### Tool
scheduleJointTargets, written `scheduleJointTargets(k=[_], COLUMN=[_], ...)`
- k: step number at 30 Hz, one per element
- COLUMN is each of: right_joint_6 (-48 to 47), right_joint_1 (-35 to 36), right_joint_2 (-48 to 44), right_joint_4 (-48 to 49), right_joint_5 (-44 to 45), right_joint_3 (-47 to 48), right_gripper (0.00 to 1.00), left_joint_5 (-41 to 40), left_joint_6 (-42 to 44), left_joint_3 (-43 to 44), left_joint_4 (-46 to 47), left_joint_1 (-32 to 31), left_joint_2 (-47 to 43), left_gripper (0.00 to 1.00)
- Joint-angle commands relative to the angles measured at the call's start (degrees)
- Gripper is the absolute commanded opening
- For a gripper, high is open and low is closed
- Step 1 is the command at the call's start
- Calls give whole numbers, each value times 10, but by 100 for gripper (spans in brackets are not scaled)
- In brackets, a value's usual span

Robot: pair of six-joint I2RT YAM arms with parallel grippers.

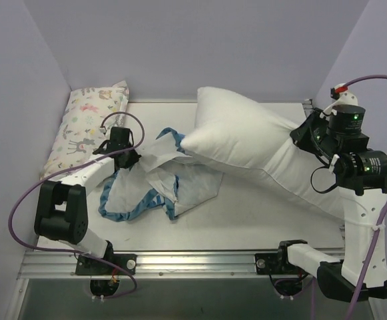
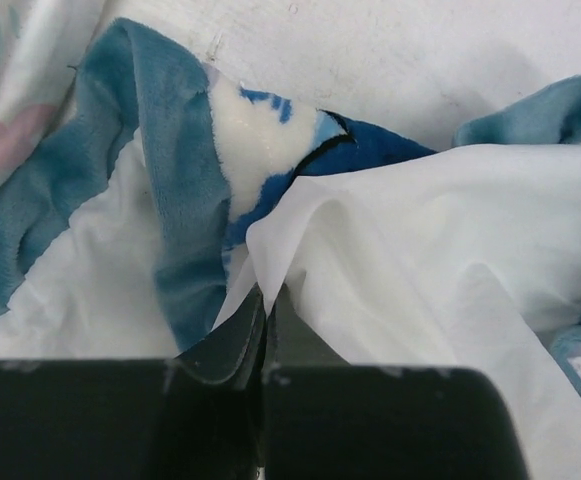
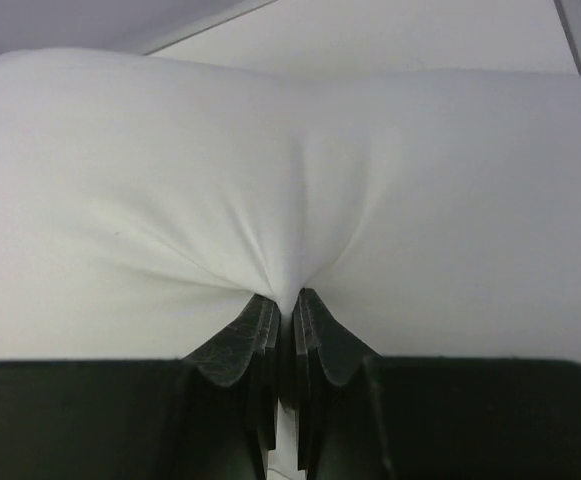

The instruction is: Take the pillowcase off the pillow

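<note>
Left end effector (image 2: 267, 303) is pinched shut on white inner fabric of the pillowcase (image 1: 188, 185), crumpled just left of the pillow (image 1: 240, 140), whose long axis runs diagonally across the table (image 1: 246, 223) to the right end effector (image 3: 285, 303) clamping it near the middle.

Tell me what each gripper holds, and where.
Left gripper: the pillowcase, by its white inner fabric beside the blue trim. Right gripper: the pillow, by a pinched fold of its surface.
</note>
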Motion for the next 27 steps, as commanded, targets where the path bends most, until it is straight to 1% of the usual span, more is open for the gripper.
scheduleJointTargets(k=[1,5,7,8,9,12,13,14,15,17,19,21,23,27], right_joint_6=[20,21,32,36,41,51,52,57,60,63,68,65,62,62], right_joint_1=[3,6,7,9,12,32,37,44,56,68,88,98,98,97], right_joint_2=[-7,14,26,28,35,58,62,66,72,77,76,86,99,119], right_joint_4=[81,107,146,165,204,288,313,352,372,405,452,474,486,486], right_joint_5=[-25,-27,-28,-25,-22,15,52,69,85,120,135,154,143,113], right_joint_3=[71,62,43,14,2,-53,-70,-86,-120,-154,-200,-216,-227,-246], right_gripper=[0,0,0,0,0,0,0,0,0,0,0,0,0,0], left_joint_5=[-10,-12,-14,-14,-17,-23,-24,-24,-24,-27,-23,-16,-11,9], left_joint_6=[-10,-14,-18,-20,-23,-26,-27,-28,-29,-29,-29,-25,-19,-2], left_joint_3=[-4,-12,-18,-26,-31,-47,-52,-55,-65,-72,-79,-79,-70,-57], left_joint_4=[37,39,39,42,42,40,38,38,38,34,33,31,21,18], left_joint_1=[-13,-26,-38,-42,-54,-72,-83,-90,-93,-101,-103,-107,-115,-127], left_joint_2=[10,-5,-17,-31,-38,-68,-76,-91,-100,-125,-141,-156,-164,-172], left_gripper=[0,0,0,0,0,0,0,0,0,0,0,0,2,9])
